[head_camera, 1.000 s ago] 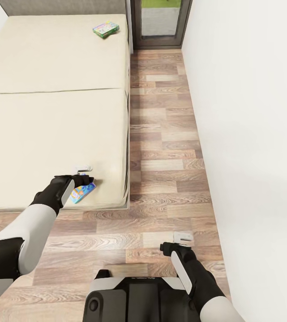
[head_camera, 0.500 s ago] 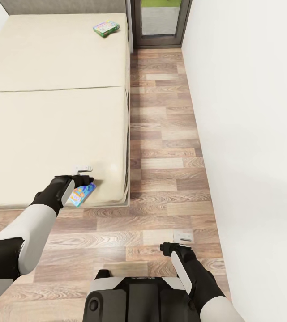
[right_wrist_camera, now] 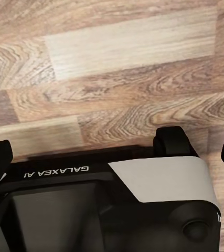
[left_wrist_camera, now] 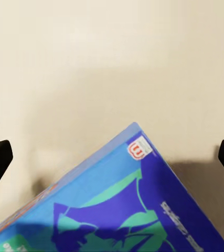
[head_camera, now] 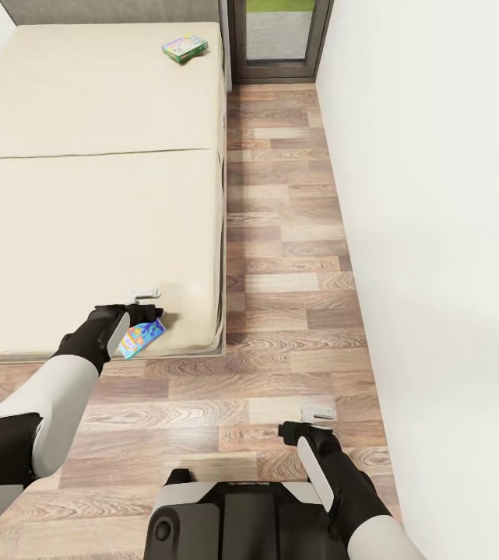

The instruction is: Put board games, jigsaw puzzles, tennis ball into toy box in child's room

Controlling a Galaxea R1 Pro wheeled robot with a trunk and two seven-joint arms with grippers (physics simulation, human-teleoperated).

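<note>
The right gripper (head_camera: 308, 421) is held low over the wood floor (head_camera: 296, 257) beside the robot's base (right_wrist_camera: 91, 210), jaws apart with nothing between them. The left gripper (head_camera: 145, 309) is open over a blue board game (head_camera: 142, 336) at the near edge of the bed (head_camera: 86, 225). A green board game (head_camera: 184, 48) lies flat at the bed's far corner, near the window.

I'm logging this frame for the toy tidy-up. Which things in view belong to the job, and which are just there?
Job:
- blue board game at the left hand, on the bed corner
- green board game lying at the bed's far end

Just there:
- wood floor
- white wall
- window
</note>
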